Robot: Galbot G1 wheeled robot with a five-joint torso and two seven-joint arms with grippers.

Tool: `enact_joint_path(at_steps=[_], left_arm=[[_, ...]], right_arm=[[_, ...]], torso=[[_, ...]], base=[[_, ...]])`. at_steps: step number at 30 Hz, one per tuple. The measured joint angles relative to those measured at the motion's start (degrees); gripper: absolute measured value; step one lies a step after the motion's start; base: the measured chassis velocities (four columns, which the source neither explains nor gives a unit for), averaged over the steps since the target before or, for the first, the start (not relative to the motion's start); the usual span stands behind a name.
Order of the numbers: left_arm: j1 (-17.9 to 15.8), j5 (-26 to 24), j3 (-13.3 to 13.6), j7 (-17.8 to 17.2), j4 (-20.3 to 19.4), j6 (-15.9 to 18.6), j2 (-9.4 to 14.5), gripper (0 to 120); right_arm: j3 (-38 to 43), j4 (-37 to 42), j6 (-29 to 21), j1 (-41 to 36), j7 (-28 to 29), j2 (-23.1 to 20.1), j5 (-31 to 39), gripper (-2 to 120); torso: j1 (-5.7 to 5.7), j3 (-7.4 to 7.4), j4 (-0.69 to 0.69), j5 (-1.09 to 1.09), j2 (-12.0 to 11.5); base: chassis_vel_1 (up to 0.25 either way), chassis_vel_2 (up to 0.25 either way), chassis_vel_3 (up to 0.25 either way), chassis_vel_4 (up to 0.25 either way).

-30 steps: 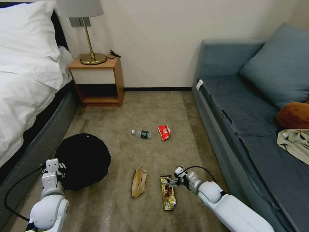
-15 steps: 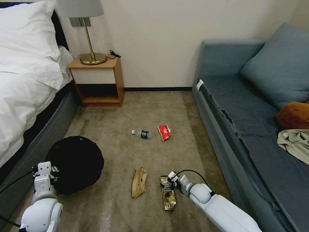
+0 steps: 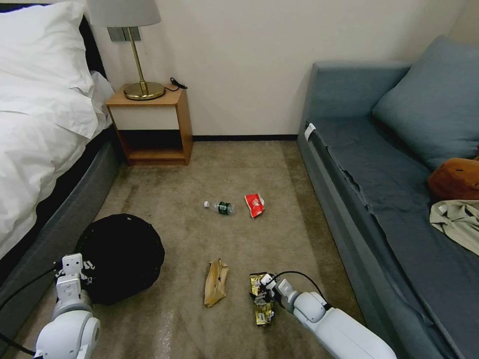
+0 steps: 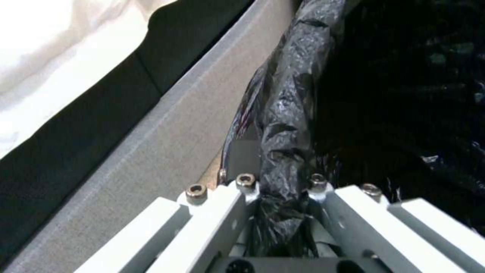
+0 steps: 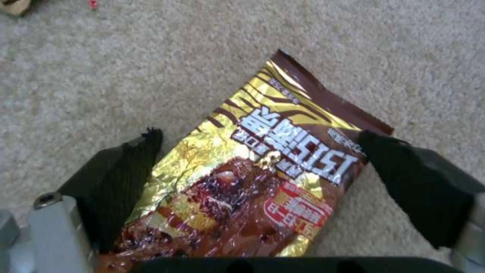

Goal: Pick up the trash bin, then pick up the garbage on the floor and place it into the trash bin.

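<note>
We see the brown-yellow wrapper (image 3: 261,298) lying flat on the carpet (image 3: 279,229), near and right of centre, beside the tan scrap (image 3: 215,282). Our right gripper (image 3: 260,294) reaches low over it, jaws open, pads (image 5: 126,170) straddling its sides. Open carpet lies around; the sofa (image 3: 379,199) stands right. Our left gripper (image 4: 283,197) is closed on the trash bin (image 3: 120,255) rim, near the bed (image 3: 45,149).

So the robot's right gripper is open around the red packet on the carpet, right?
Not the red packet. The right wrist view shows the right gripper open around the brown-yellow wrapper on the carpet; the red one lies farther off.
</note>
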Motion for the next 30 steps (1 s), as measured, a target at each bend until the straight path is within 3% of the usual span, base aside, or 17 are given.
enact_joint_path(at_steps=[5,16,19,21,23,28,30], left_arm=[[-0.02,0.0,-0.05,0.04,0.04,-0.03,0.03,2],[-0.47,0.0,0.19,0.19,0.55,-0.21,-0.1,2],[-0.54,0.01,0.2,0.2,0.62,-0.22,-0.1,2],[-0.58,0.01,0.19,0.2,0.68,-0.22,-0.08,2],[-0.61,-0.01,0.15,0.3,0.8,-0.27,0.09,2],[-0.78,-0.04,0.09,0.39,1.12,-0.41,0.37,2],[-0.84,-0.04,0.09,0.39,1.16,-0.43,0.42,2]], right_arm=[[0.41,-1.06,0.95,0.08,-0.47,0.57,-0.44,86],[0.63,-0.47,1.43,-0.97,-1.09,0.09,-0.54,43],[0.64,-0.44,1.43,-0.97,-1.11,0.0,-0.53,38],[0.83,-0.47,1.41,-0.89,-1.07,-0.16,-0.52,31],[0.9,-0.66,1.42,-0.9,-1.1,-0.21,-0.53,17],[1.25,-0.75,1.48,-1.04,-1.13,-0.21,-0.55,0],[1.32,-0.72,1.49,-1.08,-1.18,-0.23,-0.55,0]], torso=[[0.0,0.0,0.0,0.0,0.0],[-0.01,0.0,0.02,0.05,0.01],[-0.01,0.0,0.04,0.06,0.01],[0.0,0.0,0.04,0.03,0.01],[0.0,0.0,0.01,0.03,0.0],[0.0,0.0,0.0,-0.01,0.0],[0.0,0.0,0.0,0.0,0.0]], base=[[0.0,0.0,0.0,0.0],[0.0,0.0,0.0,0.0],[0.0,0.0,0.0,0.0],[0.0,0.0,0.0,0.0],[0.0,0.0,0.0,0.0],[0.0,0.0,0.0,0.0],[0.0,0.0,0.0,0.0]])
